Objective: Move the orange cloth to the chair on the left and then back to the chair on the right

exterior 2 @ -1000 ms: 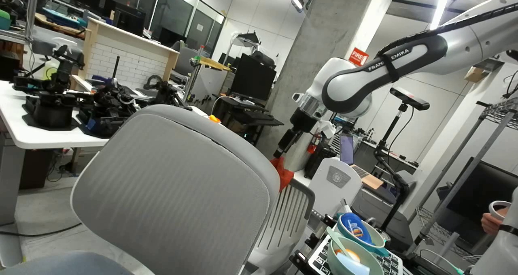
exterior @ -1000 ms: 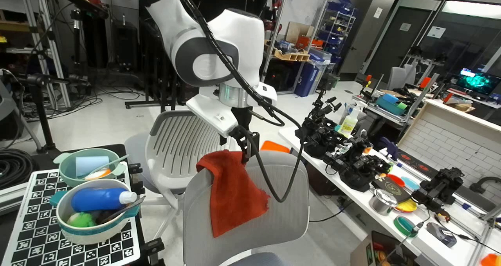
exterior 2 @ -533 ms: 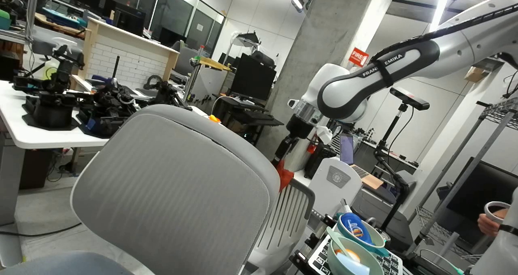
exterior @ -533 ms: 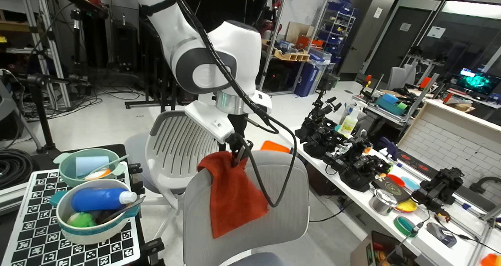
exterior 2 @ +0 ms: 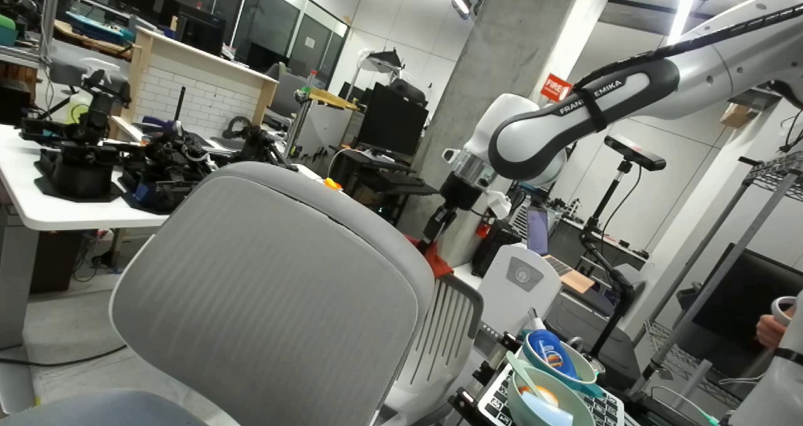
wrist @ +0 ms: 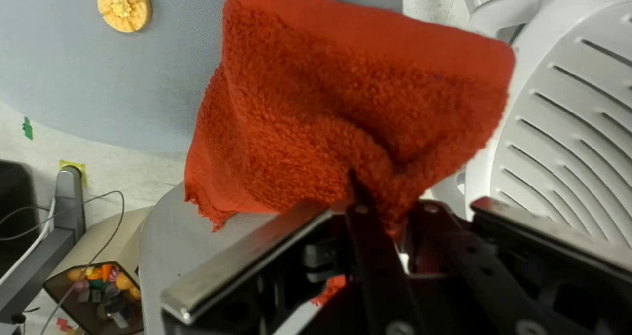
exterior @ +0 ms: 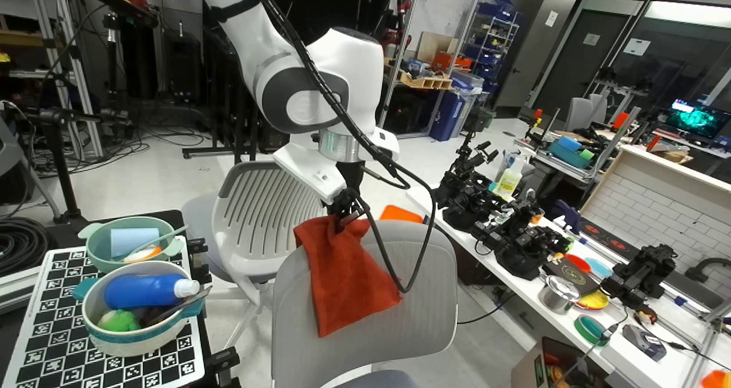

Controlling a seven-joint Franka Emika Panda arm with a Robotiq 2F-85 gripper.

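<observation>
The orange cloth [exterior: 351,285] is draped over the backrest of the chair on the right [exterior: 422,319], its lower part hanging down the front. My gripper [exterior: 341,223] points down at the top edge, jaws closed on a fold of the cloth [wrist: 316,108], which bunches between the fingers in the wrist view. Whether the chair's edge is caught too is hidden. An exterior view shows the gripper [exterior 2: 425,244] at the cloth's top [exterior 2: 437,264], over the grey back of that chair [exterior 2: 448,319]. The chair on the left [exterior: 268,205] stands close behind, bare of cloth.
A cart with a checkered board [exterior: 51,319] carries a green bowl [exterior: 103,251] and a white pot [exterior: 131,342]. Black devices crowd a white table [exterior: 485,262]. A cable [exterior: 425,245] loops from the wrist past the right chair. A yellow disc [wrist: 123,7] lies on its seat.
My gripper moved left and down in an exterior view, then its jaws closed on the cloth. The cloth's top bunched up. The cloth and the right chair have shifted slightly to the right there.
</observation>
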